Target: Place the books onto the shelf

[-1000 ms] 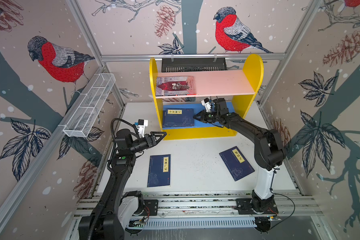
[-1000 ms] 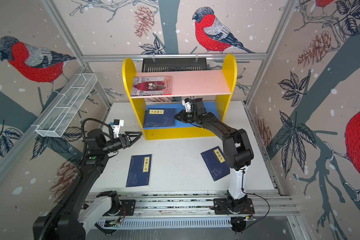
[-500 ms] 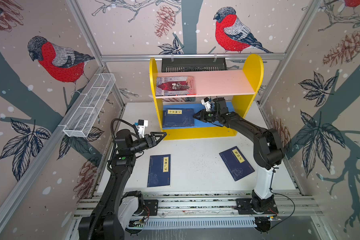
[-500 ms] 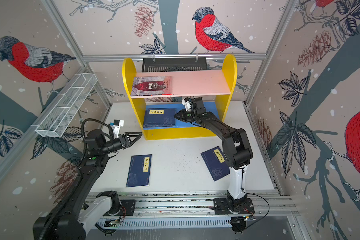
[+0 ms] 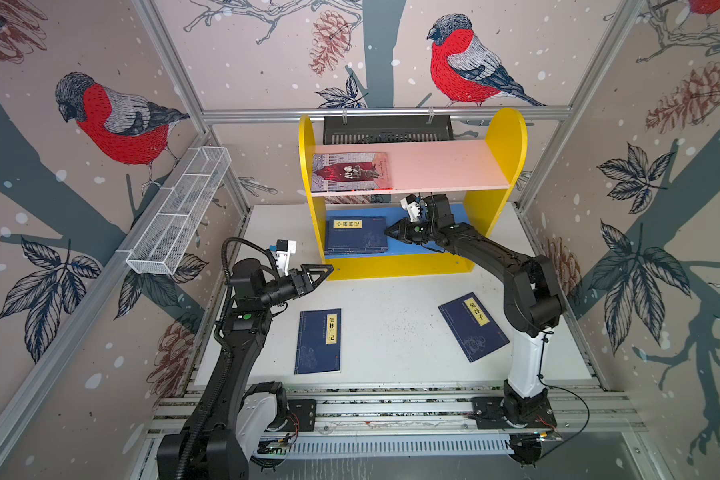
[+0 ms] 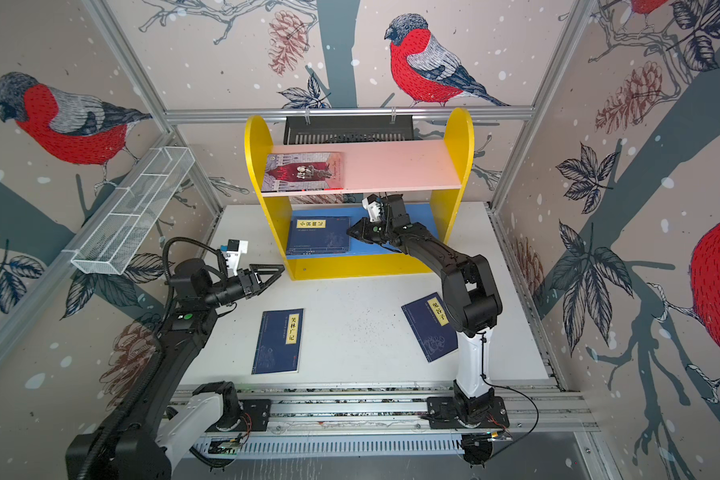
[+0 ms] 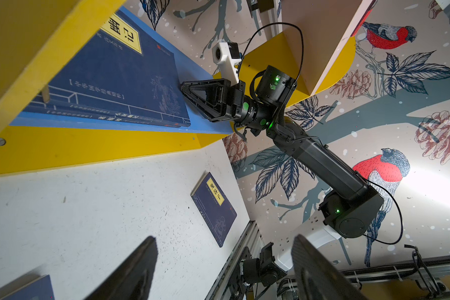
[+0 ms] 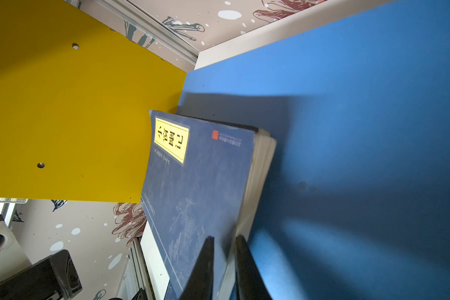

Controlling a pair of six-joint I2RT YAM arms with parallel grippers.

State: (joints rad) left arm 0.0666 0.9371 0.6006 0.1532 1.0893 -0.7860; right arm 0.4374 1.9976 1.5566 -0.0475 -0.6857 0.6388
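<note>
2 lie flat on the worktop point(image 5: 391, 324): left book point(image 5: 319, 340), right book point(image 5: 472, 326). Right pincer point(image 8: 225, 237) pinches the shelf book point(image 8: 198, 181) on the blue board point(image 8: 348, 104) of the shelf point(image 5: 395, 266); left pincer point(image 5: 328, 270) hangs spread.

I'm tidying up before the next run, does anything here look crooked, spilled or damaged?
Nothing spilled or damaged. On the table, the navy book near the right arm lies askew, angled to the front edge, while the navy book near the left arm sits square. Neither is on the shelf yet.
</note>
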